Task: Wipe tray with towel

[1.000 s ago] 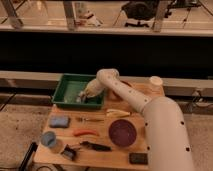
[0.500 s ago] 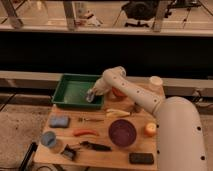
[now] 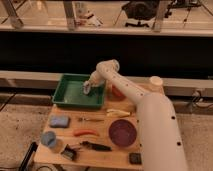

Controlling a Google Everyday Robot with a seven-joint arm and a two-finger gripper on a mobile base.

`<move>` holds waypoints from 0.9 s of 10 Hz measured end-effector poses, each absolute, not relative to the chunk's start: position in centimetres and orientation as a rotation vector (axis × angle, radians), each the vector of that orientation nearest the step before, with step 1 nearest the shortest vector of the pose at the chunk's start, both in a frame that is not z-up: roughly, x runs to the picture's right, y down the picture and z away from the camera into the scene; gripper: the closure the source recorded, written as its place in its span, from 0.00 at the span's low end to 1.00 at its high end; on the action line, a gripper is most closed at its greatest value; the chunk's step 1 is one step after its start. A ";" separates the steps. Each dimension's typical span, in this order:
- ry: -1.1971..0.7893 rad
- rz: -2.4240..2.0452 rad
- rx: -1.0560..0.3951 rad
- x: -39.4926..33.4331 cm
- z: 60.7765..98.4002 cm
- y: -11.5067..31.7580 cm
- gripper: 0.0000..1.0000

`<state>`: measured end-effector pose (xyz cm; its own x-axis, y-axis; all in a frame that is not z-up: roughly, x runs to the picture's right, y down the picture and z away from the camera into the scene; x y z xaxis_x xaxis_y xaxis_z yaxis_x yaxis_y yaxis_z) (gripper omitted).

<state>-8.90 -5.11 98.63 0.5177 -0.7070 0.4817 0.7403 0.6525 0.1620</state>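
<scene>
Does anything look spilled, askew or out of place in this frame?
Nothing stands out. The large green plastic tray sits flat on the wooden table; the gripper, shut on the small pale cloth towel, is inside its right half. The round purple plate lies flat; no spill shows.

A: You have one tray (image 3: 70, 94), one towel (image 3: 86, 91) and one hand (image 3: 88, 87). The hand is down inside the tray, clamped on that towel.

B: On the worktop (image 3: 102, 156) you can count one purple plate (image 3: 123, 133), one blue folded cloth (image 3: 59, 121) and one blue round container (image 3: 48, 139).

A: Add one red-orange strip (image 3: 85, 133), one yellow piece (image 3: 118, 113), one long black tool (image 3: 95, 146) and one small black block (image 3: 135, 158).
</scene>
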 end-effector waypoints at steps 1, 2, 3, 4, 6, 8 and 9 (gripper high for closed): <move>-0.545 -0.865 -0.061 -9.1 99.2 -5.7 0.95; -0.549 -0.864 -0.057 -9.4 99.3 -5.9 0.95; -0.565 -0.862 -0.051 -10.3 99.2 -5.8 0.95; -0.582 -0.865 -0.046 -11.6 99.1 -5.6 0.95; -0.615 -0.878 -0.034 -14.8 99.1 -5.4 0.95; -0.650 -0.904 0.000 -18.1 99.1 -5.5 0.95; -0.660 -0.914 0.026 -19.3 99.0 -5.6 0.95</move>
<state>-19.32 -5.55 99.02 0.4294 -0.7397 0.5181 0.7243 0.6248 0.2917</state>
